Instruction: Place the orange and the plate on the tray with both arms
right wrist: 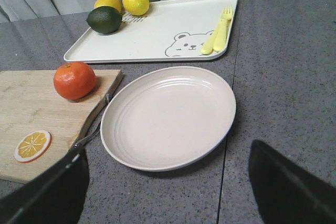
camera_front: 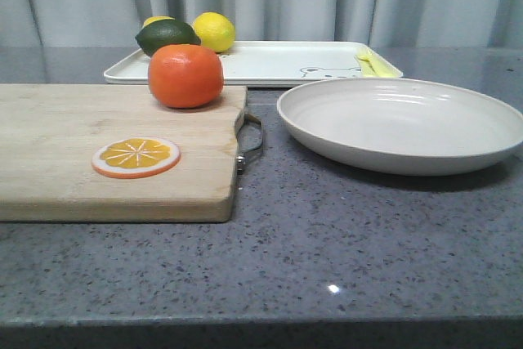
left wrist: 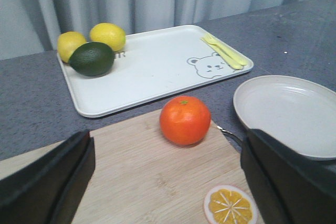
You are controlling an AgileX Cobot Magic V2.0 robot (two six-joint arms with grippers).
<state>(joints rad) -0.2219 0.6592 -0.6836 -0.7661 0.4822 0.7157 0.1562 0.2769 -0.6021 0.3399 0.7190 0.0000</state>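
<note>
Front view: nothing of the task is done yet, and neither arm shows here. Orange [camera_front: 185, 76] sits on the far corner of the cutting board [camera_front: 73, 153], close to the edge with the metal handle [camera_front: 252, 143]; plate [camera_front: 400, 123] rests on the speckled stone counter [camera_front: 327, 234] beside the board; tray [camera_front: 270, 63] lies behind both. Left gripper [left wrist: 167, 182] is spread wide, orange ahead of it; right gripper [right wrist: 168, 182] is equally wide, held high and well back from the plate, both empty. Risks, as I judge them: the orange is round and glossy, so an off-centre pinch could squirt it off the board; the plate is shallow, smooth, with a thin raised rim, so a one-edge grab may tilt or slip. Tray space is partly taken by two lemons [left wrist: 107, 36], a dark green lime [left wrist: 92, 59] and yellow cutlery [right wrist: 218, 36], so the wide plate may overhang or knock them. An orange slice [camera_front: 136, 157] lies flat, a possible mix-up.
</note>
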